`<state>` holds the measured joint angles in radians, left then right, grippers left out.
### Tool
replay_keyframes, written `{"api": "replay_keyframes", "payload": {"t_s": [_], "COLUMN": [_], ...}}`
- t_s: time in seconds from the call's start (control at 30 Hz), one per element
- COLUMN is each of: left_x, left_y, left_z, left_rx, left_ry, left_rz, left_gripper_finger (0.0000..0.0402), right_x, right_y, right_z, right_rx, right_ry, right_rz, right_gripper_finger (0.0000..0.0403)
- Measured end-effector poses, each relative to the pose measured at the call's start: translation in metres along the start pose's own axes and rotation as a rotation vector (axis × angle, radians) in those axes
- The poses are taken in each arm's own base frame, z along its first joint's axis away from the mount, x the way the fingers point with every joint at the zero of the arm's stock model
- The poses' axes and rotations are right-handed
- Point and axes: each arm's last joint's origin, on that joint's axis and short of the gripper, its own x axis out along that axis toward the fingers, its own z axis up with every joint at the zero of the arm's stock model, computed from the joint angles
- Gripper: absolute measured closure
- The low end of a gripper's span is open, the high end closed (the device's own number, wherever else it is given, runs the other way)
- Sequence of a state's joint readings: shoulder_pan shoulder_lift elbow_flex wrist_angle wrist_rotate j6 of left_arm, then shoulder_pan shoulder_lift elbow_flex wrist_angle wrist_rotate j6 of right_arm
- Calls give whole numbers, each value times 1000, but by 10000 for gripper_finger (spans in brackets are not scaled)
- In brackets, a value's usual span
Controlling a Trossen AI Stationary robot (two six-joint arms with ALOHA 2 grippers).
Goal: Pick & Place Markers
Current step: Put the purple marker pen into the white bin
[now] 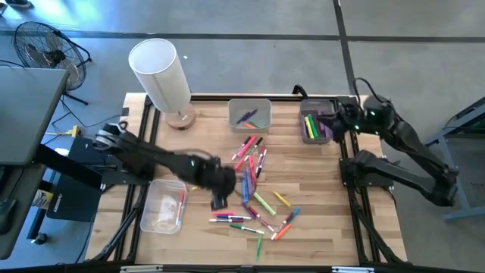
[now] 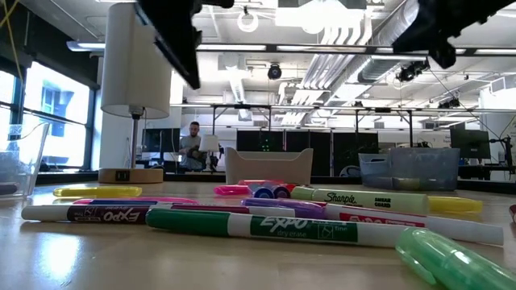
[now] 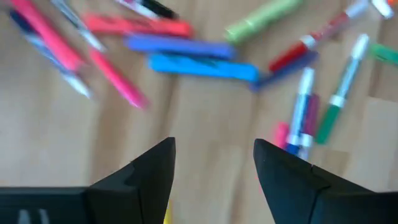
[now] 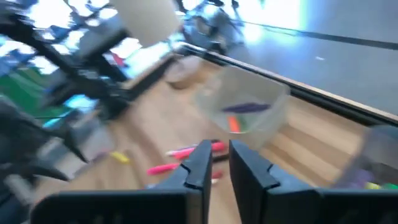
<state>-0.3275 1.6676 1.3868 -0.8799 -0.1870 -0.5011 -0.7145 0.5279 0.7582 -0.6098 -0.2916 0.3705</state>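
Many markers [image 1: 254,189] in pink, red, green, blue and yellow lie scattered flat on the wooden table's middle; they also fill the low view's foreground [image 2: 242,219]. My left gripper [image 1: 219,199] hangs just left of the pile, above the table, open and empty, with bare wood and markers [image 3: 199,62] beyond its fingers [image 3: 214,158]. My right gripper [image 1: 333,125] hovers at the far right bin [image 1: 314,121], which holds yellow, green and purple markers. Its fingers [image 4: 221,158] stand a narrow gap apart with nothing between them.
A clear bin [image 1: 250,114] at the far middle holds a few markers and shows ahead in the right wrist view [image 4: 249,112]. Another clear bin [image 1: 165,206] sits near left. A white lamp [image 1: 163,76] stands on its wooden base at the far left. A person [image 2: 192,145] is far behind.
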Motion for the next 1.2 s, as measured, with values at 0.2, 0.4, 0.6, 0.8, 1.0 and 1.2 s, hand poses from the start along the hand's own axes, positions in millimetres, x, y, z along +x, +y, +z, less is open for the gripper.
{"api": "replay_keyframes", "payload": {"t_s": [0.2,0.4,0.6,0.8,1.0,1.2], "left_x": [29,43,59,82,99,101], "left_y": [-51,-86,-101,-99,-102,-102], "left_z": [-29,-55,-68,-71,-75,-75], "left_rx": [-70,-52,13,31,63,55], "left_ry": [121,153,184,253,299,310], "left_rz": [-30,-43,-33,-9,-27,-39], "left_gripper_finger": [193,193,193,193,194,257], "right_x": [-9,-7,-7,-7,-7,-7], "right_y": [14,18,22,25,25,25], "right_z": [-7,-9,-11,-13,-13,-13], "right_rx": [-33,-41,-41,-36,-38,-38], "right_ry": [13,27,35,50,54,54], "right_rz": [112,107,117,142,148,148], "right_gripper_finger": [400,392,392,392,392,392]}}
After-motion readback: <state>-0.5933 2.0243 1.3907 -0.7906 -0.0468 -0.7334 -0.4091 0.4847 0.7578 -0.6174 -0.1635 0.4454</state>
